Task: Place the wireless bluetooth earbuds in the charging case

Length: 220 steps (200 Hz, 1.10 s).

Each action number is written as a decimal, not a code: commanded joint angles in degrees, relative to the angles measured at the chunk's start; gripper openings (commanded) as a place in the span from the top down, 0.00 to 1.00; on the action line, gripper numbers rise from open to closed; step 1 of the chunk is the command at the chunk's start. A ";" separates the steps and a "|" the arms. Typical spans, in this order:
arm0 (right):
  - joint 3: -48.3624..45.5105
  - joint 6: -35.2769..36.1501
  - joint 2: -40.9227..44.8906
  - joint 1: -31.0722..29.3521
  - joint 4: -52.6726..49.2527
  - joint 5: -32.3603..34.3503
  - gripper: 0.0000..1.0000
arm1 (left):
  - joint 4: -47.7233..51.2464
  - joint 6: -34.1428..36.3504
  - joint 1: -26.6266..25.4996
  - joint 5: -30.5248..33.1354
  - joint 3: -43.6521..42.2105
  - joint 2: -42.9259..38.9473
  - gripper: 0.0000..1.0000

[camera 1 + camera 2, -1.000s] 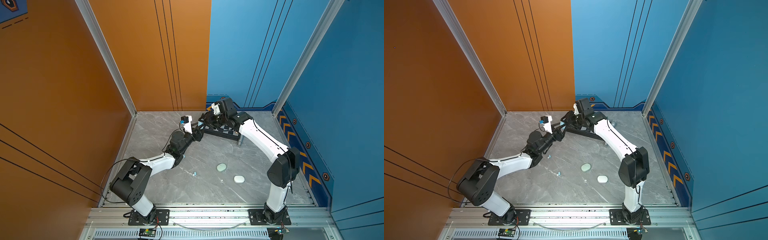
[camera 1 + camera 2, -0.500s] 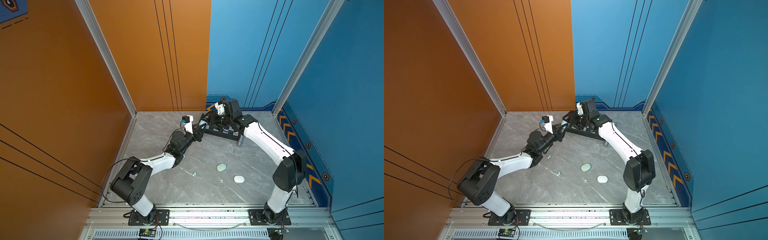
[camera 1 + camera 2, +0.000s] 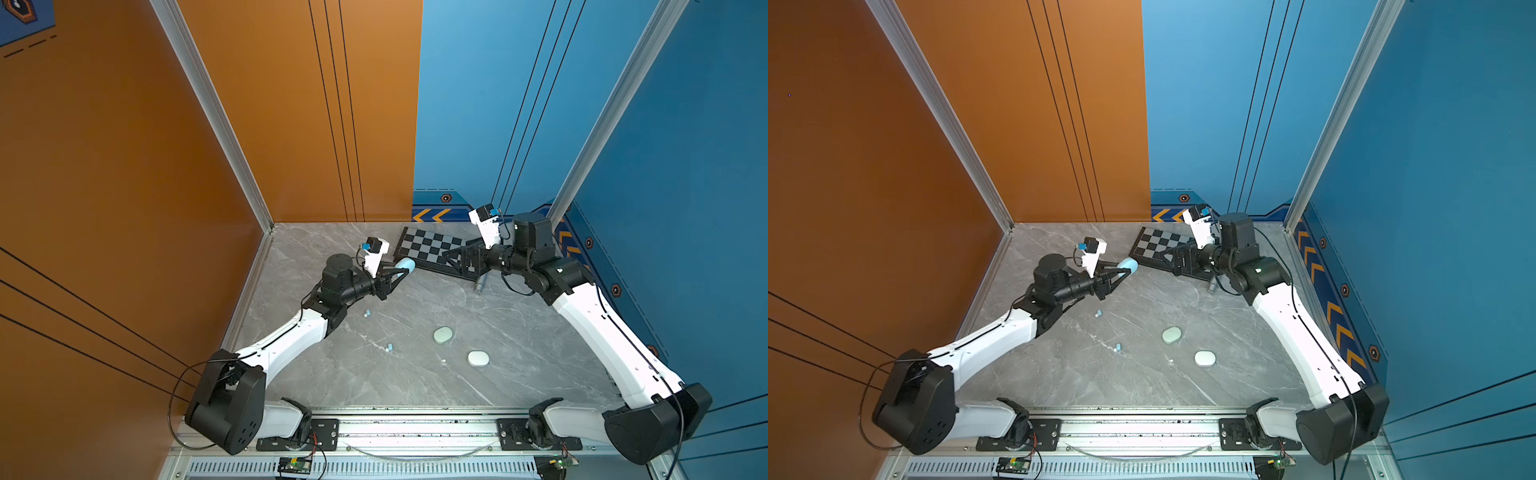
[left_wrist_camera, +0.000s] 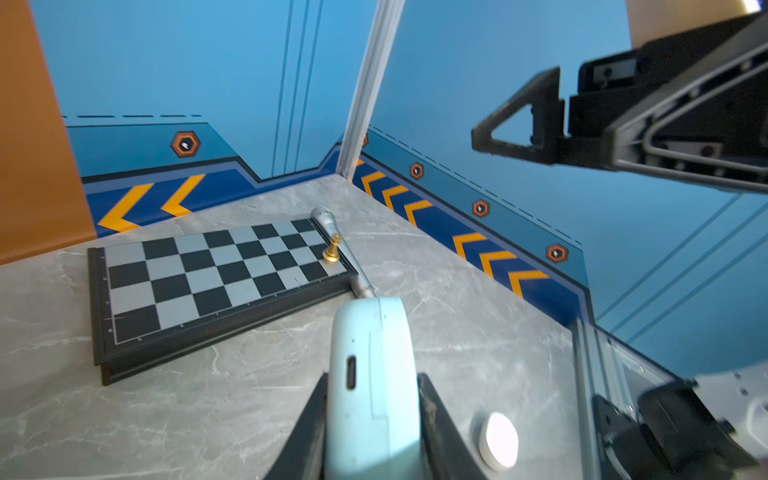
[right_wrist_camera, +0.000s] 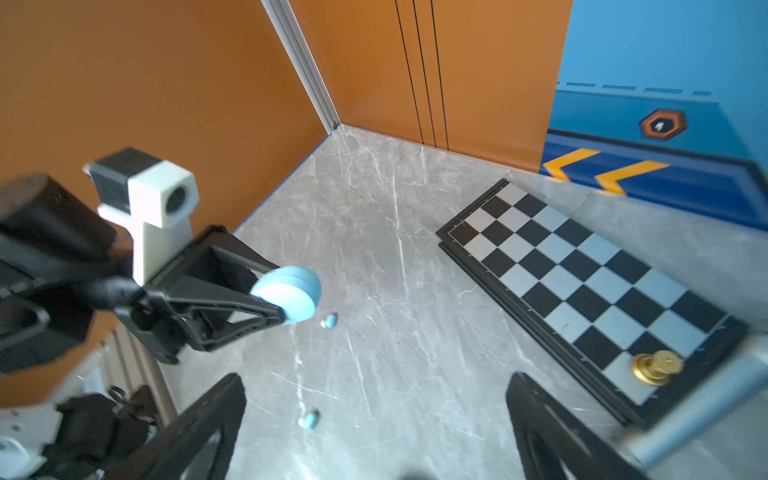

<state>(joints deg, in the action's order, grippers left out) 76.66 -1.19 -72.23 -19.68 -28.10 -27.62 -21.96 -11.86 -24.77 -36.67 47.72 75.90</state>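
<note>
The left fingers (image 4: 305, 432) clamp a light blue charging case (image 3: 406, 263) by its broad faces. They hold it clear of the grey marble table (image 3: 519, 316), near a corner of the chessboard (image 3: 428, 245). The case's charging port faces the left wrist camera.

The right fingers (image 5: 226, 395) stand spread wide and grasp nothing. They hover over the near edge of the chessboard, well apart from the case.

Loose on the table lie light blue earbuds (image 3: 366, 312) at 2 spots. 1 spot is close beside the left arm's wrist. The other spot (image 3: 389, 347) is nearer the front rail, toward the middle of the table. Whether each spot holds 1 bud or 2 cannot be told.

A tiny white speck (image 3: 444, 360) sits just beside the white case (image 3: 478, 358) and is too small to identify. That case and a pale green case (image 3: 443, 335) rest shut on the table, near each other but apart.

A gold chess piece (image 4: 332, 249) stands upright at the chessboard's edge. It is just beside a silver microphone (image 4: 328, 222) lying along that edge.
</note>
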 commanded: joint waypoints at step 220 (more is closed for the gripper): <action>-14.70 53.08 2.72 -25.59 12.34 6.76 0.37 | 20.46 -28.23 1.68 -35.85 0.63 -1.65 0.96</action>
<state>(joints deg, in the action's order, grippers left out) 59.42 51.27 -68.27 -44.58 -15.42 -20.91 -1.65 -40.40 -22.63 -70.74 48.93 74.24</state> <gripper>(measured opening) 0.640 0.302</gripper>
